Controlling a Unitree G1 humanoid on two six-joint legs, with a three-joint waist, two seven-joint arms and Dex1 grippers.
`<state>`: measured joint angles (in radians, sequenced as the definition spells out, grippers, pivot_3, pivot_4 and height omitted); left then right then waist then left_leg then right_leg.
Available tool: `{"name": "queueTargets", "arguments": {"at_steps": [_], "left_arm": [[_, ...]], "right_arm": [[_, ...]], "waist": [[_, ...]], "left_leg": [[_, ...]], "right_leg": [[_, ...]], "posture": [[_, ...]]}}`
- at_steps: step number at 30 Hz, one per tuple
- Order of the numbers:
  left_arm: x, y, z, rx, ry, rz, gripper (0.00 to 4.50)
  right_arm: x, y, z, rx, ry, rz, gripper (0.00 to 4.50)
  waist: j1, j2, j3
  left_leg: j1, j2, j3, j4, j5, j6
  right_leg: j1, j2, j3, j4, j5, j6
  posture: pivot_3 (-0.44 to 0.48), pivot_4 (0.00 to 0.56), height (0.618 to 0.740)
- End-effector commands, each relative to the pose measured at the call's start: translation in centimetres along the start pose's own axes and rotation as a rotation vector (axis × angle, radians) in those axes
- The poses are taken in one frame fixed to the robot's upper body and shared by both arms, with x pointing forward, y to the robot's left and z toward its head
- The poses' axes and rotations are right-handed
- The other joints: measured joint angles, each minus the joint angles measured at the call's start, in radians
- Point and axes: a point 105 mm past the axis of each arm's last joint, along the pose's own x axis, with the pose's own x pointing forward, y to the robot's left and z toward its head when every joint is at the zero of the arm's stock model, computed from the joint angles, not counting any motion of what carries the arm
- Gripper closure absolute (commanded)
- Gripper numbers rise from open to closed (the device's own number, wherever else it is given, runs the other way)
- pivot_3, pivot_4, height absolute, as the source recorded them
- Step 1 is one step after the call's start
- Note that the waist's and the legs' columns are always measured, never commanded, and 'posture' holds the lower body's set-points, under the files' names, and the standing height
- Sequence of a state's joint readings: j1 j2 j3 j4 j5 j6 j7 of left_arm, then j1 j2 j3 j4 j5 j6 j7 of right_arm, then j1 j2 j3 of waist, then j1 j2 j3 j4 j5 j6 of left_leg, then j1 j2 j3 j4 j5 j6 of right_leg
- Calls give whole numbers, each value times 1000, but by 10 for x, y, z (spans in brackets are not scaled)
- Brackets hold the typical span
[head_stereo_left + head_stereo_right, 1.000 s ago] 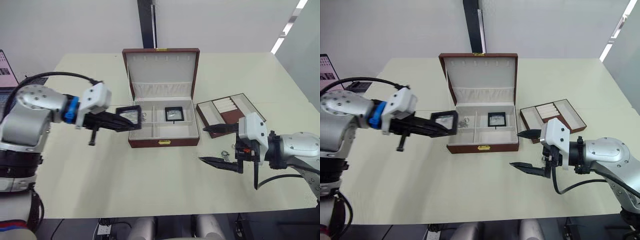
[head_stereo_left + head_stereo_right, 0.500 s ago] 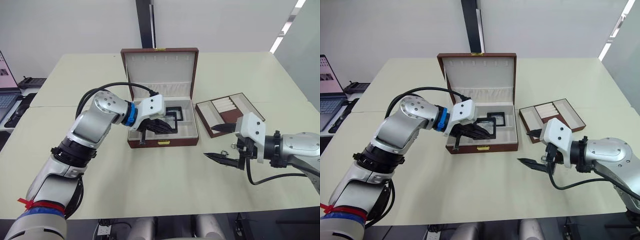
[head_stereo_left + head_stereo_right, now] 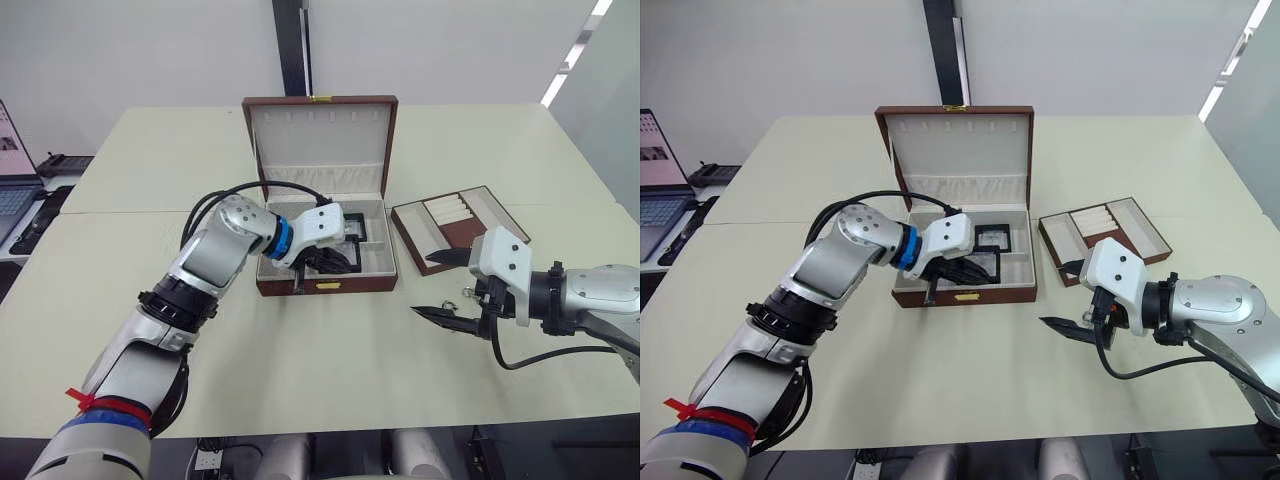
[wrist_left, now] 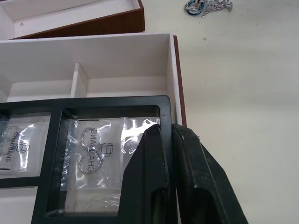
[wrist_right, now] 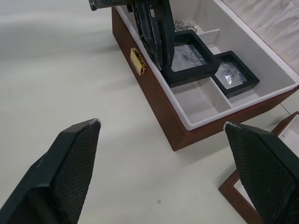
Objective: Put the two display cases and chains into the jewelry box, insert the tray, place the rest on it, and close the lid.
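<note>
The jewelry box [image 3: 326,285] stands open at mid-table, its lid [image 3: 320,140] upright. My left gripper [image 4: 167,128] reaches into the box, shut on the frame edge of one display case [image 4: 98,158], which hangs tilted over the front compartments. The other display case [image 3: 990,236] lies flat in a rear compartment. Chains [image 5: 185,27] lie in the back-left compartment. The tray [image 3: 460,225] sits on the table right of the box. My right gripper [image 3: 424,286] hovers open in front of the tray, holding nothing. Small silvery pieces [image 4: 208,5] lie on the table near it.
A laptop [image 3: 655,190] sits off the table's left edge. A black post [image 3: 290,45] rises behind the box. Cream tabletop [image 3: 330,370] stretches in front of the box.
My left gripper carried the display case from left of the box over its rim and down into the front compartments. The right gripper has barely shifted.
</note>
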<state>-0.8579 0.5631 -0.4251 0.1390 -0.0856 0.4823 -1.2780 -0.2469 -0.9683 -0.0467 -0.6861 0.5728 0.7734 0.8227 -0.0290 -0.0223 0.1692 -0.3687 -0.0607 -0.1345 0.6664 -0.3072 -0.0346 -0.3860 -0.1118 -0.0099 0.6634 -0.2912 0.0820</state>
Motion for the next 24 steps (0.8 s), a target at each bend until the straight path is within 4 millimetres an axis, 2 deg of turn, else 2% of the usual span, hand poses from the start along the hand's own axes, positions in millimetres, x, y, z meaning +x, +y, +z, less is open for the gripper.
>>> {"name": "queueTargets", "arguments": {"at_steps": [1, 2, 5, 11, 16, 19, 24], "left_arm": [[0, 4, 10, 28, -8, 4, 4466], [0, 5, 12, 24, -11, 2, 4466], [-1, 7, 14, 28, -16, 2, 3677], [-12, 10, 24, 51, -36, 12, 1812], [-37, 8, 40, 24, -130, 39, 146], [-57, 3, 39, -11, -195, 84, 41], [-94, 0, 12, -96, -235, 207, 41]], "right_arm": [[-1, 2, 8, -36, -20, -5, 0], [-2, 3, 7, -35, -19, -5, 0], [-2, 3, 6, -33, -16, -8, 0], [-3, 2, 5, -30, -12, -12, 0], [-5, -2, 7, -45, -21, -26, 0], [-8, -6, 9, -63, -41, -50, 0], [-15, -11, 9, -94, -64, -81, 0]], "waist": [[0, 0, 0], [0, 0, 0], [-1, 0, 0], [-1, 0, 0], [-3, 0, 0], [-4, 0, 0], [-3, 0, 0]], "left_leg": [[0, 0, 0, 0, 0, 0], [0, 0, 0, 0, 0, 0], [0, 0, 0, 0, 0, 0], [0, 0, 0, 0, 0, 0], [0, 0, 0, 0, 0, 0], [0, 1, 0, 0, 0, 0], [1, 1, 0, 0, 0, 0]], "right_leg": [[0, 0, 0, 0, 0, 0], [0, 0, 0, 0, 0, 0], [0, 0, 0, 0, 0, 0], [0, 0, 0, 0, 0, 0], [0, 0, 0, 0, 0, 0], [0, 0, 0, 0, 0, 0], [0, 0, 0, 0, 0, 0]], "posture": [[0, 150, 740], [0, 150, 740], [0, 150, 740], [0, 150, 740], [0, 150, 740], [0, 150, 740], [0, 150, 740]]}}
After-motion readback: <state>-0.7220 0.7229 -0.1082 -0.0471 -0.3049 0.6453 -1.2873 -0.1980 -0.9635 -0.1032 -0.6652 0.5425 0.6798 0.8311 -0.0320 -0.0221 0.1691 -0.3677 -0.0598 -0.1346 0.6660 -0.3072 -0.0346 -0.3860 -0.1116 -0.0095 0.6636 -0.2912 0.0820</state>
